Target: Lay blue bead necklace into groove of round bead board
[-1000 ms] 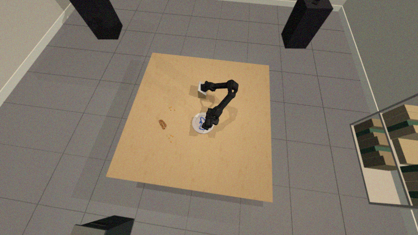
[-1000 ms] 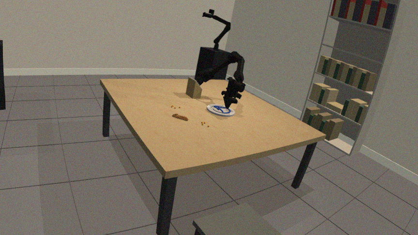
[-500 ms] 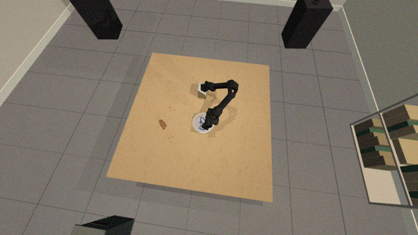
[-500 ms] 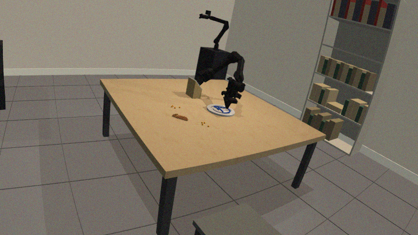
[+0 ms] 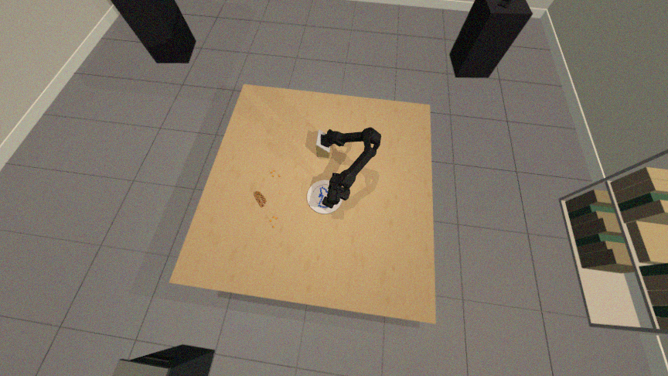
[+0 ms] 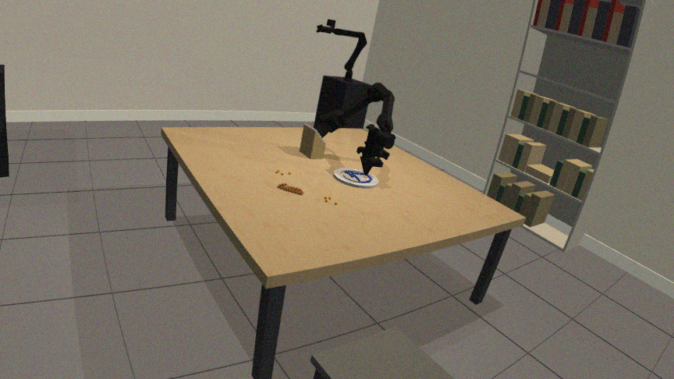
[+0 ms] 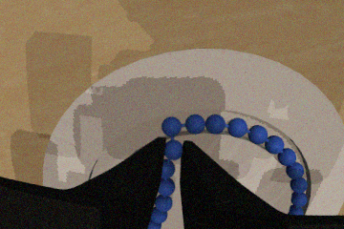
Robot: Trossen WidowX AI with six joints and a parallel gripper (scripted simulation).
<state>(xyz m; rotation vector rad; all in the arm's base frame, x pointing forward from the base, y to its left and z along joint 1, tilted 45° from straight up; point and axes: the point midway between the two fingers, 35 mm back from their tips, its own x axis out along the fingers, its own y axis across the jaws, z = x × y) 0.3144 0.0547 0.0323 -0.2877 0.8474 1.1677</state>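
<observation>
The round white bead board [image 5: 311, 205] [image 6: 360, 185] [image 7: 272, 73] lies flat on the table. The blue bead necklace [image 5: 321, 195] [image 6: 353, 175] [image 7: 258, 135] is on it. In the wrist view, its right part follows the curved groove. From the bend near the top, another run turns inward between the fingers, across the board's middle. My gripper [image 5: 327, 203] [image 6: 367, 174] [image 7: 173, 147] is down at the board, shut on a bead of the necklace just below that bend. The groove at the left shows no beads. The fingers hide the lower parts of necklace and board.
A brown beaded piece [image 5: 259, 198] [image 6: 290, 189] lies on the table, with small orange beads [image 5: 274, 173] [image 6: 328, 199] in two loose groups. A pale block [image 5: 322, 151] [image 6: 312, 143] stands beside the arm's base. Black pedestals and a bookshelf stand away from the table.
</observation>
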